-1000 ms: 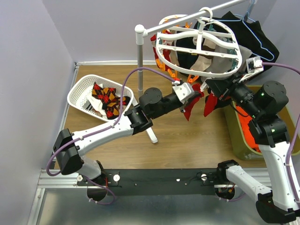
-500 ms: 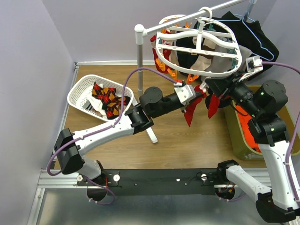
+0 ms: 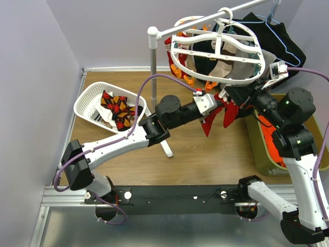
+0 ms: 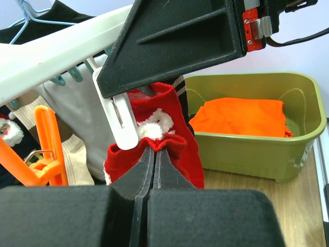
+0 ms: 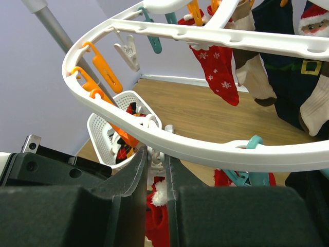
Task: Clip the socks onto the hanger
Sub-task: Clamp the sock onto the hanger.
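My left gripper (image 4: 149,150) clamped the red sock (image 4: 177,141), whose cuff needed full seating inside the white clip (image 4: 123,131) my right gripper (image 5: 154,154) pinched.

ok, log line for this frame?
left gripper: shut on red sock | right gripper: shut on white clip | red sock: at clip, under hanger

White arm links (image 3: 110,146), bulky black joints (image 3: 167,109), thin purple cables (image 3: 154,76) looping alongside

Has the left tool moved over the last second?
Yes, slightly. The left tool, shut on the red sock, has edged right, away from the rack pole, toward the right tool pinching the white clip.
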`<state>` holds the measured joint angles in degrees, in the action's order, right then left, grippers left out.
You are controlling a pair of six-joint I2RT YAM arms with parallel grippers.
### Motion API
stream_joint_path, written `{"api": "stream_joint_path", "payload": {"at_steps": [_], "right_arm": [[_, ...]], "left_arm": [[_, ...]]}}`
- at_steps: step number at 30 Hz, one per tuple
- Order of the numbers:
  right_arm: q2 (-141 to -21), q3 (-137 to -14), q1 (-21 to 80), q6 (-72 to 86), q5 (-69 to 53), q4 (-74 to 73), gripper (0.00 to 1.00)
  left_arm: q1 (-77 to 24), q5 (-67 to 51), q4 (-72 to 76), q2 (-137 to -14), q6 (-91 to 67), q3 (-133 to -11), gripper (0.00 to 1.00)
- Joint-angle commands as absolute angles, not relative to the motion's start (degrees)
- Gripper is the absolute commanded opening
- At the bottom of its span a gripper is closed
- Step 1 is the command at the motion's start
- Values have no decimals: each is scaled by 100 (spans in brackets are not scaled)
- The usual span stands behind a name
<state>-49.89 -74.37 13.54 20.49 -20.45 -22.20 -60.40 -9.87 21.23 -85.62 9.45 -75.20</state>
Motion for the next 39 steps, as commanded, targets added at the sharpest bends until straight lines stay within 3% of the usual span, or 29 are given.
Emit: {"api": "stream_joint_path", "payload": {"at_steps": [1,27,30,31,34,37,39], "right_arm": [[-5027,-7532,1371,1995,-2074,-2162,13],[-5045,-7383,1371,1819,-1978,-2364,14],[-5036,-7383,1362,1828,-2004,-2364,29],[-5019,-7374,1371,1846,-2004,-2356,40],[-4992,-7383,1362,1889,-1969,-2338,61],[-4940,-7392,1362,1916,-1934,-2294,75],[-4896,-7400,1371,1951,-1872,-2285,79]], "left_arm": [[-6082,-897,2188,-8552,1072,-7690,0],[-6091,-826,2074,-8490,1318,-7928,0],[-6100,-835,2057,-8517,1327,-7954,1],[-6091,-835,2057,-8517,1336,-7954,1],[-6091,-844,2048,-8525,1327,-7963,3],[-6100,-835,2048,-8534,1301,-7945,11],[-6108,-835,2048,-8525,1266,-7937,18]]}}
